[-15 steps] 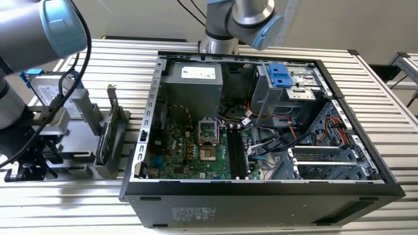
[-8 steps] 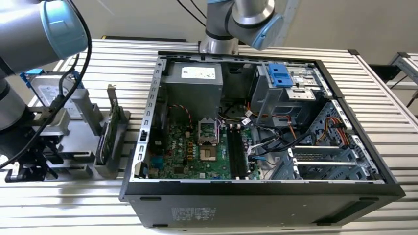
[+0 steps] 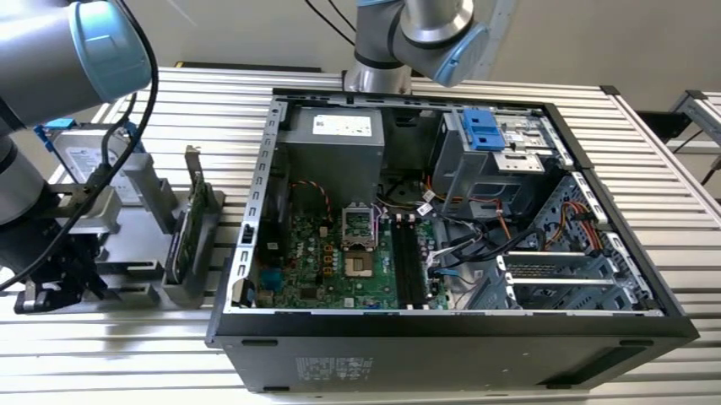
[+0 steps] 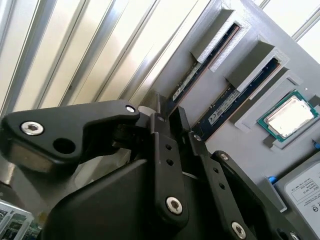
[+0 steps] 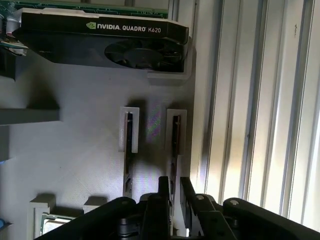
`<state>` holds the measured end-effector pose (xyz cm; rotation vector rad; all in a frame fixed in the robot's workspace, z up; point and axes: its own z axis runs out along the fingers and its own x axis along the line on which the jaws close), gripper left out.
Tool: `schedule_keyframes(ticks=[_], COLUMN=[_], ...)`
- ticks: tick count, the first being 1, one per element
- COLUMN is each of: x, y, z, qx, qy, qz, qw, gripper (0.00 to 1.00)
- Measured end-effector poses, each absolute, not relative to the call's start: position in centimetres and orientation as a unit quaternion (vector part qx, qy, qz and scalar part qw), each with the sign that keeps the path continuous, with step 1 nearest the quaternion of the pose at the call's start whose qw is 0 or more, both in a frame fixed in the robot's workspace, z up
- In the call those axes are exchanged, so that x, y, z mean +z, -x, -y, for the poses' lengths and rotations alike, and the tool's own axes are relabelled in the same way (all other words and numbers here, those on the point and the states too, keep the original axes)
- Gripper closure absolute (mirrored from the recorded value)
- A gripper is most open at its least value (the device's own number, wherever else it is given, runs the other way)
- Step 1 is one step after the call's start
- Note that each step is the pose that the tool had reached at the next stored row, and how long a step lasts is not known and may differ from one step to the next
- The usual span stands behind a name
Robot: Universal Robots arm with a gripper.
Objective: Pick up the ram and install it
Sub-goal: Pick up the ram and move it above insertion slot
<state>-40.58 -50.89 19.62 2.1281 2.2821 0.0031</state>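
**One high overview, two close cameras at the wrist**

The exterior view looks down at a slant from above and some way back onto the open computer case (image 3: 451,325). It also takes in the slatted table (image 3: 113,354) around the case and the grey holder (image 3: 130,268) at the exterior view's left. Both wrist views sit very near the holder and look past the gripper (image 4: 171,117) (image 5: 174,182) onto it from opposite sides. The second wrist view reaches the processor chip (image 4: 289,116), the first wrist view the graphics card (image 5: 100,35). Both wrist views share the holder's two narrow slots (image 4: 220,27) (image 5: 129,129) and the table slats; all three views share holder and table.
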Motion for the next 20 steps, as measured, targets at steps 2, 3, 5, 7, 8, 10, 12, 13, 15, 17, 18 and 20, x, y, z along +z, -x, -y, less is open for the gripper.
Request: schedule_keyframes(ticks=[2, 3, 5, 7, 8, 10, 12, 13, 15, 17, 18, 20], x=[19.62, 19.62, 19.62, 19.62, 19.62, 19.62, 19.63, 19.63, 19.63, 19.63, 19.62, 19.63], y=[40.58, 40.58, 40.58, 40.58, 40.58, 40.58, 40.57, 40.57, 40.58, 40.58, 40.57, 40.58], z=[50.89, 50.89, 50.89, 50.89, 50.89, 50.89, 50.89, 50.89, 50.89, 50.89, 50.89, 50.89], qx=[0.001, 0.001, 0.001, 0.001, 0.001, 0.001, 0.001, 0.001, 0.0, 0.0, 0.0, 0.0], qy=[-0.682, -0.682, -0.682, -0.682, -0.682, -0.682, -0.682, -0.682, -0.682, -0.682, -0.682, -0.682], qz=[-0.731, -0.731, -0.731, -0.731, -0.731, -0.731, -0.731, -0.731, -0.731, -0.731, -0.731, -0.731], qw=[0.011, 0.011, 0.011, 0.011, 0.011, 0.011, 0.011, 0.011, 0.011, 0.011, 0.011, 0.011], gripper=[1.0, 1.0, 1.0, 1.0, 1.0, 1.0, 1.0, 1.0, 1.0, 1.0, 1.0, 1.0])
